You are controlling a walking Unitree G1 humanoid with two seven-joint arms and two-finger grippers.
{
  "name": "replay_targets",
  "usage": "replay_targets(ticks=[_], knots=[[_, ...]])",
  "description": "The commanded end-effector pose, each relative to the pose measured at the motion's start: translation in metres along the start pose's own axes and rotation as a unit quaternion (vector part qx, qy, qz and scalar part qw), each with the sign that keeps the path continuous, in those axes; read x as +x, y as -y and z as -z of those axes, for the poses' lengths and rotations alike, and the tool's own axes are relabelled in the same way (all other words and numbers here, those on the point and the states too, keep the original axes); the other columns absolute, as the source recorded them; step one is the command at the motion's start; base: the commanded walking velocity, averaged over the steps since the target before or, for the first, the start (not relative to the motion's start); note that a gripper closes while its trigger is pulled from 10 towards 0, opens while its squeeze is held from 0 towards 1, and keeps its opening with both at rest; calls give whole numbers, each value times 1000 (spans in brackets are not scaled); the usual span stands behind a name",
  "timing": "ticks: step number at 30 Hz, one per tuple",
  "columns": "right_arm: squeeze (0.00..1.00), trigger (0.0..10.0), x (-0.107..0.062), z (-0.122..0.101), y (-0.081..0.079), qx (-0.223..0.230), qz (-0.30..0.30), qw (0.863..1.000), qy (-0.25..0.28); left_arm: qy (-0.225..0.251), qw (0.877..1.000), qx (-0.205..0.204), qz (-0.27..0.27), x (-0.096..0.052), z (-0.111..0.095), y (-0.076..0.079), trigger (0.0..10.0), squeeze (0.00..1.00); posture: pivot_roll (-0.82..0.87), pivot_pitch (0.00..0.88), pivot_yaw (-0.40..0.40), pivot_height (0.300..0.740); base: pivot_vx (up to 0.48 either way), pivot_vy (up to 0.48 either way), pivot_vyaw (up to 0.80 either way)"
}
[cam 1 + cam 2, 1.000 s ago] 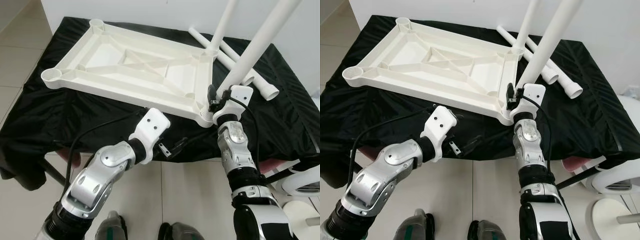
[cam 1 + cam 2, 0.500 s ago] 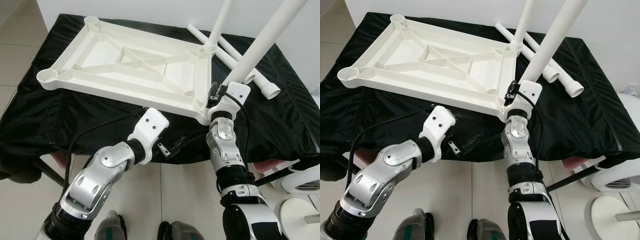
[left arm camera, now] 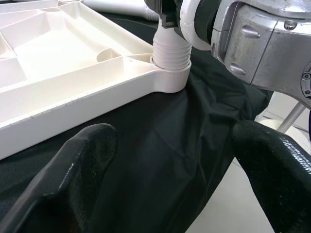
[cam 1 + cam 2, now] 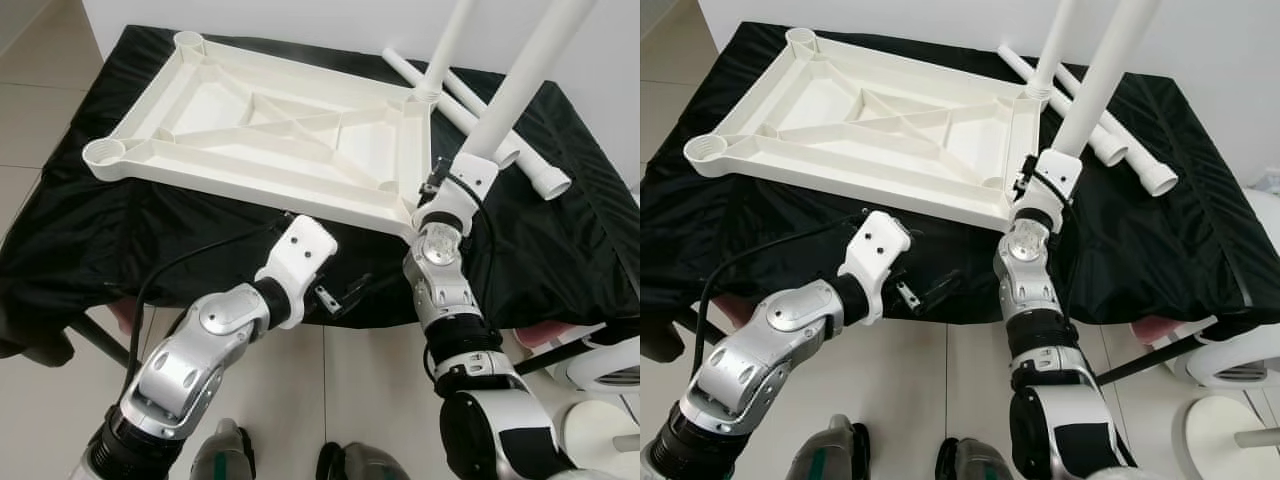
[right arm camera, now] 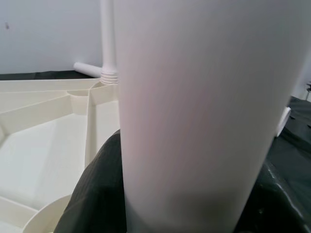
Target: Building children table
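A white tabletop (image 4: 260, 130) lies upside down on a black-draped table. At its near right corner a white leg (image 4: 520, 85) stands tilted, with its threaded end (image 3: 170, 51) in the corner socket. My right gripper (image 4: 440, 190) is shut on this leg just above the socket, and the black fingers (image 5: 97, 194) wrap the tube (image 5: 204, 111). A second leg (image 4: 445, 45) stands in the far right corner. My left gripper (image 4: 345, 295) hangs open at the table's front edge, short of that socket, holding nothing.
Two loose white legs (image 4: 545, 178) lie on the black cloth (image 4: 560, 250) at the back right. A white round-based stand (image 4: 600, 400) sits on the tiled floor to the right. A white wall runs behind the table.
My right forearm has swung left and the wrist has turned around the leg, which stays at the near right corner. The left arm has barely moved.
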State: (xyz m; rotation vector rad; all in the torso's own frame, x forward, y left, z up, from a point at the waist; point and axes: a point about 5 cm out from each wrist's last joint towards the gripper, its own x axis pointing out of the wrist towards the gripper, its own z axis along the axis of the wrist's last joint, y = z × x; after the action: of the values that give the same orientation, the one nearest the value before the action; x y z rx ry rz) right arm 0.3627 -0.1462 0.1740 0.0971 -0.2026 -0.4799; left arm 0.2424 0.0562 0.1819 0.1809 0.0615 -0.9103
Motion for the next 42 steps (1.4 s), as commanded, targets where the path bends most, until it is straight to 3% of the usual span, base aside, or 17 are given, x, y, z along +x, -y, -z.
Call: replay_targets(ticks=[1, 10, 16, 18, 26, 35, 42], knots=[[0, 10000, -1, 19, 16, -8, 43, 998, -49, 5, 1000, 2, 6, -1, -3, 2, 10000, 0, 124, 109, -96, 740, 0, 0, 0], [0, 10000, -2, 28, 28, 12, 97, 992, -84, 5, 1000, 1, 5, -1, -4, 3, 10000, 0, 124, 112, -97, 740, 0, 0, 0], [0, 10000, -1, 30, 30, -2, 101, 991, -83, 5, 1000, 0, 6, -1, -4, 4, 10000, 0, 122, 111, -97, 740, 0, 0, 0], [0, 10000, -2, 36, 32, 16, 111, 987, -113, 6, 1000, 0, 6, -1, -4, 4, 10000, 0, 123, 109, -97, 740, 0, 0, 0], [0, 10000, -3, 45, 42, 4, 131, 983, -131, 6, 1000, -1, 5, -1, -4, 4, 10000, 0, 127, 105, -100, 740, 0, 0, 0], [0, 10000, -3, 39, 33, -24, 87, 991, -100, 7, 1000, -1, 6, -1, -4, 6, 10000, 0, 126, 99, -107, 740, 0, 0, 0], [0, 10000, -10, 36, 31, -28, 92, 992, -80, 7, 1000, -3, 5, -1, -4, 7, 10000, 0, 125, 97, -110, 740, 0, 0, 0]])
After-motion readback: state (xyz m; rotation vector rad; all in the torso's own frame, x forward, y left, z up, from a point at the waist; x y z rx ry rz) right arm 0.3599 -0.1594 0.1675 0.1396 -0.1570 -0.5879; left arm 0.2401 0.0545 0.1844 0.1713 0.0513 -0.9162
